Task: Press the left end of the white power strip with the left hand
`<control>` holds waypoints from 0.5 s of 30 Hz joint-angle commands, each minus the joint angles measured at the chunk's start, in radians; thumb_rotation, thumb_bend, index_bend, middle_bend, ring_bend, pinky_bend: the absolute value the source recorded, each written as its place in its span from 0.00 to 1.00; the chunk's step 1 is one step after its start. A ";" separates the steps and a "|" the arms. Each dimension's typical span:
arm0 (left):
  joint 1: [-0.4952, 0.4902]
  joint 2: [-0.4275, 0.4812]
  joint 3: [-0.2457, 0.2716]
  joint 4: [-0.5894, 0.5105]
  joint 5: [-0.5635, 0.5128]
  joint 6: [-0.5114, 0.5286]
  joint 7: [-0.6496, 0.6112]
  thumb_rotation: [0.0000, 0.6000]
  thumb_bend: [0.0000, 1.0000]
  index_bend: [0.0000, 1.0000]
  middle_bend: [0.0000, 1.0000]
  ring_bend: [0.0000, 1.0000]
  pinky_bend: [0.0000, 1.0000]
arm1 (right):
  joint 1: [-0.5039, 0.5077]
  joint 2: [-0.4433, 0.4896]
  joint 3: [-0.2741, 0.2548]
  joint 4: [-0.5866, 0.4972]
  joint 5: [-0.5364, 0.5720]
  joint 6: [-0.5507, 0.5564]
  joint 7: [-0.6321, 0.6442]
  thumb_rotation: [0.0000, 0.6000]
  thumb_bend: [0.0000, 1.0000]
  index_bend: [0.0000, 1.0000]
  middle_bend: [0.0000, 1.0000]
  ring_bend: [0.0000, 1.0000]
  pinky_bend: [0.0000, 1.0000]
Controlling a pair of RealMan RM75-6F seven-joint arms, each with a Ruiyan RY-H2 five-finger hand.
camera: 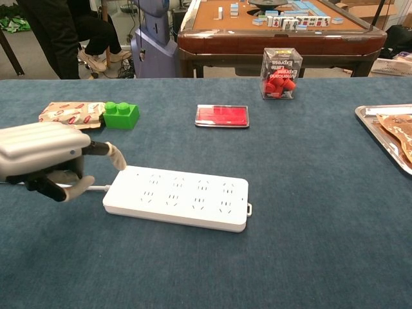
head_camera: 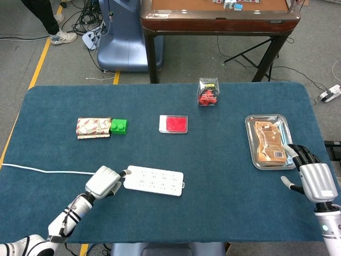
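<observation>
The white power strip (head_camera: 153,181) (camera: 177,197) lies flat near the table's front edge, its cable (head_camera: 48,172) running off to the left. My left hand (head_camera: 103,182) (camera: 42,154) hovers just left of the strip's left end. Its fingers are curled in except one extended fingertip (camera: 118,158), which hangs above and slightly left of the strip's corner without touching it. The hand holds nothing. My right hand (head_camera: 311,176) shows only in the head view, at the table's right front, fingers spread and empty.
A green brick (head_camera: 119,126) (camera: 121,114) sits beside a wrapped packet (head_camera: 93,127) (camera: 69,114) at the left. A flat red box (head_camera: 173,124) (camera: 222,116) lies mid-table, a clear box of red pieces (head_camera: 208,92) (camera: 281,73) behind it. A metal tray (head_camera: 248,125) (camera: 370,122) holds a brown pouch (head_camera: 269,141).
</observation>
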 commanded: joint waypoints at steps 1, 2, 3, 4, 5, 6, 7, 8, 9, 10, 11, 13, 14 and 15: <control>0.054 0.059 0.002 -0.038 0.026 0.081 -0.079 1.00 0.59 0.26 0.99 0.93 1.00 | 0.001 0.001 -0.001 0.000 -0.004 0.002 0.005 1.00 0.16 0.15 0.17 0.14 0.34; 0.073 0.074 0.002 -0.043 0.027 0.110 -0.100 1.00 0.59 0.25 0.98 0.92 1.00 | 0.001 0.002 -0.002 0.001 -0.006 0.002 0.006 1.00 0.16 0.15 0.17 0.14 0.34; 0.088 0.087 0.005 -0.046 0.032 0.132 -0.117 1.00 0.59 0.24 0.96 0.90 1.00 | 0.001 0.002 -0.002 0.001 -0.007 0.002 0.007 1.00 0.16 0.15 0.17 0.14 0.34; 0.111 0.103 0.007 -0.052 0.033 0.163 -0.142 1.00 0.59 0.23 0.94 0.88 1.00 | 0.000 0.003 -0.003 0.002 -0.008 0.003 0.009 1.00 0.16 0.15 0.17 0.14 0.34; 0.126 0.114 0.009 -0.055 0.032 0.181 -0.160 1.00 0.59 0.23 0.91 0.86 1.00 | 0.000 0.003 -0.003 0.003 -0.008 0.004 0.010 1.00 0.16 0.15 0.17 0.14 0.34; 0.143 0.125 0.011 -0.059 0.029 0.200 -0.177 1.00 0.59 0.23 0.90 0.85 1.00 | 0.000 0.004 -0.002 0.004 -0.007 0.004 0.012 1.00 0.16 0.15 0.17 0.14 0.34; 0.164 0.140 0.014 -0.063 0.026 0.225 -0.194 1.00 0.59 0.23 0.89 0.84 1.00 | -0.001 0.004 -0.002 0.005 -0.007 0.005 0.015 1.00 0.16 0.15 0.17 0.14 0.34; 0.180 0.149 0.016 -0.065 0.024 0.245 -0.203 1.00 0.59 0.23 0.87 0.82 1.00 | -0.001 0.005 -0.002 0.006 -0.007 0.005 0.017 1.00 0.16 0.15 0.17 0.14 0.34; 0.196 0.157 0.018 -0.065 0.023 0.265 -0.209 1.00 0.59 0.23 0.86 0.81 1.00 | -0.001 0.005 -0.002 0.006 -0.007 0.006 0.018 1.00 0.16 0.15 0.17 0.14 0.34; 0.212 0.163 0.020 -0.063 0.022 0.285 -0.213 1.00 0.59 0.23 0.84 0.80 1.00 | -0.001 0.005 -0.002 0.006 -0.007 0.006 0.020 1.00 0.16 0.15 0.17 0.14 0.34; 0.227 0.166 0.021 -0.060 0.022 0.305 -0.218 1.00 0.59 0.23 0.83 0.78 1.00 | -0.001 0.006 -0.003 0.006 -0.008 0.007 0.022 1.00 0.16 0.15 0.17 0.14 0.34; 0.263 0.166 0.020 -0.050 0.019 0.351 -0.236 1.00 0.59 0.23 0.81 0.76 0.99 | -0.001 0.006 -0.003 0.006 -0.012 0.008 0.025 1.00 0.16 0.15 0.17 0.14 0.34; 0.282 0.162 0.018 -0.041 0.017 0.376 -0.244 1.00 0.59 0.24 0.81 0.76 0.99 | 0.000 0.005 -0.004 0.006 -0.013 0.008 0.026 1.00 0.16 0.15 0.17 0.14 0.34; 0.295 0.161 0.018 -0.035 0.014 0.392 -0.245 1.00 0.59 0.24 0.80 0.75 0.98 | 0.001 0.005 -0.004 0.006 -0.013 0.007 0.026 1.00 0.16 0.15 0.17 0.14 0.34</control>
